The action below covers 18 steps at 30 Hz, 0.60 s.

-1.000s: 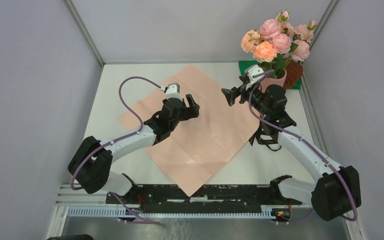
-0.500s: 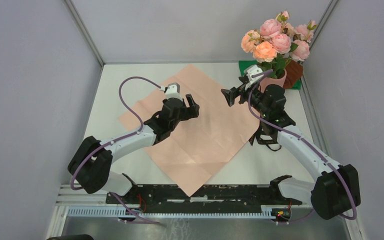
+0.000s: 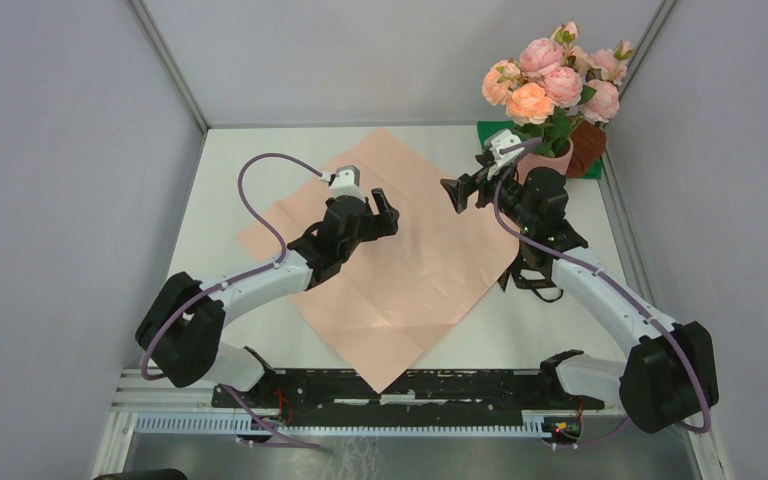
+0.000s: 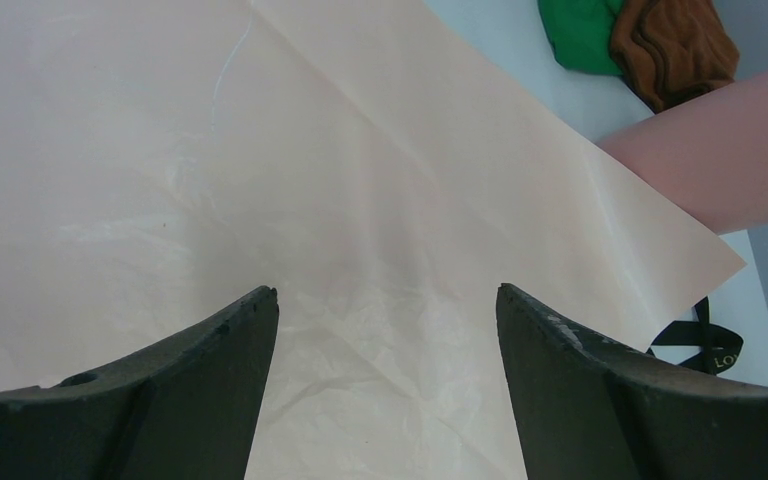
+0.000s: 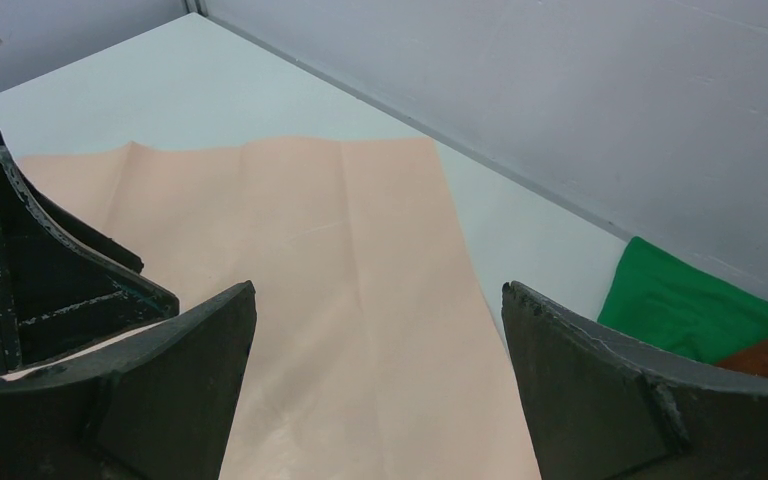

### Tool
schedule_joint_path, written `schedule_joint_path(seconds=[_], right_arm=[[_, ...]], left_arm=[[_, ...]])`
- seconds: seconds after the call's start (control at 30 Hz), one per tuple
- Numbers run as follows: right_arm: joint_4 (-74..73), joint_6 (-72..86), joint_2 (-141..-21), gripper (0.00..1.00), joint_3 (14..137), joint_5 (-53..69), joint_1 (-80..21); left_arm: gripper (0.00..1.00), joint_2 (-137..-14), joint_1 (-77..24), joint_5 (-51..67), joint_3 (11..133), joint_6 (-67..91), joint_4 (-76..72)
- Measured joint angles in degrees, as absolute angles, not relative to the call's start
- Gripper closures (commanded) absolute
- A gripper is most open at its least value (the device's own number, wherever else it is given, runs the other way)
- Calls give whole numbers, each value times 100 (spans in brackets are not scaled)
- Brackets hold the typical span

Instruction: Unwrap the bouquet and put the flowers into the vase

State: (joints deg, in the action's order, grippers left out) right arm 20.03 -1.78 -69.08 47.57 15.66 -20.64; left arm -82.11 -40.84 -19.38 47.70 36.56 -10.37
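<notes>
1. My left gripper [image 3: 385, 208]: jaws spread wide, nothing between them. It is poised over the middle of the wrapping paper [image 3: 400, 270], fingers pointing toward the far right.
2. My right gripper [image 3: 457, 192]: jaws fully apart and empty. It is raised above the right part of the sheet and faces left toward my other claw; the two are near each other but apart.
3. Wrapping paper: one pink sheet, opened out flat on the table [image 3: 220, 190], lying as a diamond with one corner toward my bases. Fold creases are visible and nothing lies on it.
4. The flowers [image 3: 550, 85]: pink and peach blooms with green leaves, upright in the far right corner, stems down inside the vase [image 3: 557, 158].
5. The vase: salmon-pink cylinder, standing just behind my right wrist, which hides part of it in the overhead view.
6. Green cloth [image 4: 580, 30]: in the far right corner, beside the vase.
7. Brown bundle [image 4: 675, 45]: touching the green cloth on its right side.
8. Black ribbon [image 4: 705, 345]: loose on the table, just off the sheet's right edge, under my right forearm.
</notes>
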Motion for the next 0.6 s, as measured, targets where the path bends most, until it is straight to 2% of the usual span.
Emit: schedule_joint_path(seconds=[0.33, 0.6], right_arm=[[2010, -91, -7048, 2, 4866, 1874, -2067], [2008, -5, -7100, 2, 4866, 1949, -2091]], left_arm=[[17, -7959, -4082, -1004, 4517, 3481, -1629], [16, -7697, -4082, -1111, 4506, 3422, -1717]])
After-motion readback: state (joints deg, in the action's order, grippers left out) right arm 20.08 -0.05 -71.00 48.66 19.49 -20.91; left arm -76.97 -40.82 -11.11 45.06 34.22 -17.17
